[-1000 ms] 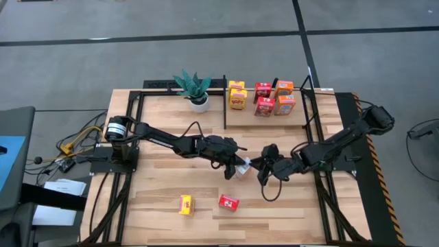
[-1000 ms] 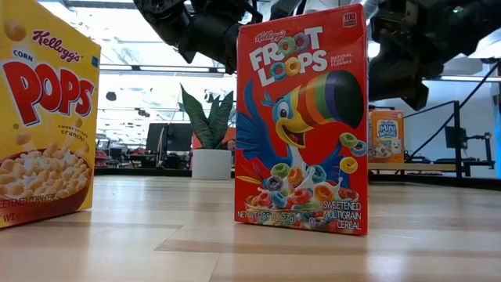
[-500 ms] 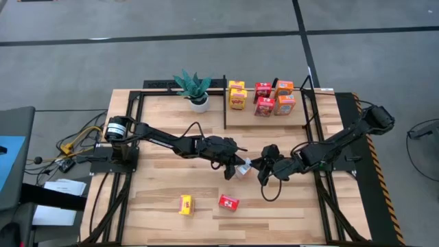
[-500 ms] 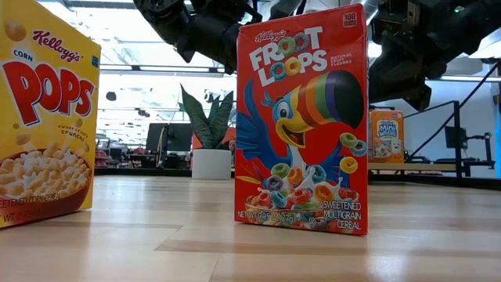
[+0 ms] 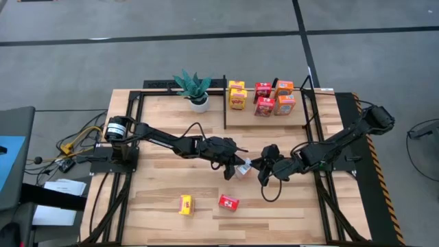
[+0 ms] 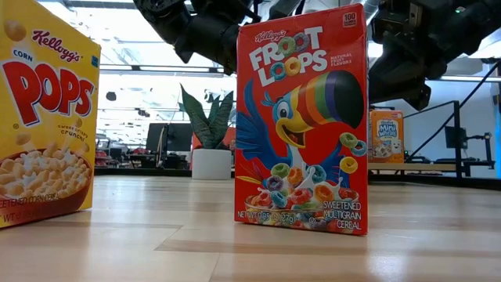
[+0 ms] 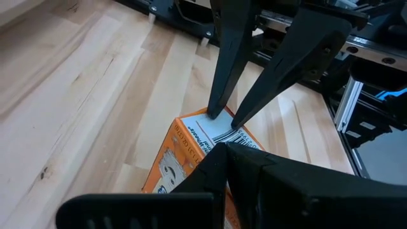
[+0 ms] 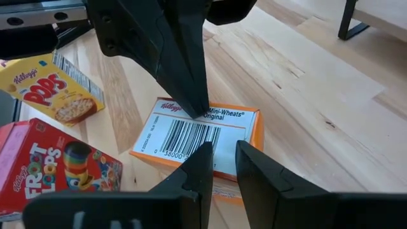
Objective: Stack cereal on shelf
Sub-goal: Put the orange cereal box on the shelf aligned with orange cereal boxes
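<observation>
— What is seen at the middle of the desk (image 5: 158, 182)?

— An orange Mini-Wheats box (image 8: 202, 137) is found there, standing upright with its barcode end up. It is met from both sides: the left gripper (image 5: 235, 164) is placed at one end and the right gripper (image 5: 261, 167) at the other, the box standing between the two.

— How are the jaws set?

— In the right wrist view the right arm's jaws are held narrow, their tips at the box's near edge; whether the box is pinched cannot be told. The left arm's jaws are seen there as a dark wedge, narrowed to a point on the box's top edge. In the left wrist view the same box (image 7: 191, 152) is seen under the left gripper, with the right arm's two fingers (image 7: 224, 76) coming down onto its barcode end.

— Where is the rest of the cereal, taken from the Mini-Wheats box?

— A yellow Corn Pops box (image 5: 185, 204) and a red Froot Loops box (image 5: 228, 202) are stood upright nearer the desk's front edge, well apart from it. Beyond it, on the shelf (image 5: 226, 103), six boxes are gathered: yellow boxes (image 5: 237, 95), red boxes (image 5: 264, 100) and orange boxes (image 5: 285, 97). A potted plant (image 5: 195, 89) is set just outside the shelf's black post.
</observation>
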`<act>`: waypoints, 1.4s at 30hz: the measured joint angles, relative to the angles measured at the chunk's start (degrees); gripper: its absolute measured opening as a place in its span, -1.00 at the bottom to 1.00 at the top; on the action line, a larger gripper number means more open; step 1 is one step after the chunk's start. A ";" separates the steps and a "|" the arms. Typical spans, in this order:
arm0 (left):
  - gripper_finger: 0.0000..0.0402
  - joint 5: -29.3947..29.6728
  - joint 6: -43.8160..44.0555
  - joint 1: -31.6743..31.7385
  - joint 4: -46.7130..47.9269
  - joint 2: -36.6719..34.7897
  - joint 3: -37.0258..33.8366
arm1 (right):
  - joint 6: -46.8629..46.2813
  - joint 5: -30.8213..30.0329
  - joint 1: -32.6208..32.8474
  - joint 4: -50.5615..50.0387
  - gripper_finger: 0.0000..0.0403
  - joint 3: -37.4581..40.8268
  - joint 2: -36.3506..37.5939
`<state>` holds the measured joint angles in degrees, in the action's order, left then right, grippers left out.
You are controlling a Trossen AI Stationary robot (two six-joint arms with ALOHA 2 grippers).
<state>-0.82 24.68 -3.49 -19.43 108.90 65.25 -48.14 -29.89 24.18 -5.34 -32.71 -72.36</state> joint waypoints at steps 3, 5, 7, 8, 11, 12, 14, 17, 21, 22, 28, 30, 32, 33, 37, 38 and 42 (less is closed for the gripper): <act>-1.00 0.00 -0.02 0.00 0.94 0.00 0.00 | 0.02 -0.02 0.00 -0.30 -0.52 0.00 0.00; -1.00 0.00 -0.02 0.00 0.98 -0.02 0.00 | 0.03 -0.03 0.00 -0.61 -0.52 0.00 0.00; -1.00 0.00 -0.02 0.00 0.97 -0.02 0.00 | 0.16 -0.07 0.00 -0.59 -0.52 0.00 0.00; -1.00 0.00 -0.02 0.00 0.97 -0.02 0.00 | 0.18 -0.07 0.00 -0.50 -0.52 0.00 0.00; -1.00 0.00 -0.04 0.00 0.94 -0.07 0.00 | 1.54 -0.15 -0.01 0.92 -0.52 0.25 0.57; -1.00 0.00 -0.04 0.00 0.93 -0.07 0.00 | 2.39 0.07 -0.19 1.59 -0.52 0.30 1.14; -1.00 0.00 -0.04 0.00 0.98 -0.07 0.00 | 3.35 0.69 -0.85 1.74 -0.52 0.16 2.10; -1.00 0.00 -0.06 0.00 0.80 -0.07 0.00 | 4.52 1.47 -1.90 1.56 -0.52 -0.12 3.84; -1.00 -0.01 -0.24 -0.01 0.76 -0.09 0.00 | 9.70 1.18 -2.27 1.26 -0.52 -1.50 7.29; -1.00 -0.02 -0.26 -0.02 0.73 -0.09 0.00 | 11.16 1.02 -2.25 1.75 -0.52 -1.99 8.17; -1.00 -0.02 -1.43 -0.02 0.65 -0.09 0.00 | 20.22 4.97 -2.27 1.86 -0.38 -4.04 10.40; -1.00 -0.02 -1.48 -0.02 0.67 -0.09 0.00 | 22.09 7.52 -2.25 1.75 -0.24 -4.58 10.38; -1.00 -0.02 -1.48 -0.02 0.67 -0.09 0.00 | 23.71 9.46 -2.34 -0.64 -0.07 -5.41 10.05; -1.00 -0.04 -1.48 -0.02 0.67 -0.09 0.00 | 24.71 10.44 -2.68 -2.36 0.03 -6.05 9.75; -1.00 -0.04 -1.48 -0.02 0.63 -0.09 0.00 | 28.69 14.08 -5.78 -13.36 0.39 -10.07 7.65; -1.00 -0.04 -1.48 -0.02 0.65 -0.09 0.00 | 29.75 15.67 -7.06 -15.65 0.46 -11.28 6.70; -1.00 -0.04 -1.55 -0.02 0.68 -0.09 0.00 | 36.31 22.56 -11.64 -21.38 0.65 -15.82 1.68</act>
<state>-0.86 23.14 -3.51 -18.76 108.81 65.25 -11.83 -7.33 12.55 -26.73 -48.53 -70.68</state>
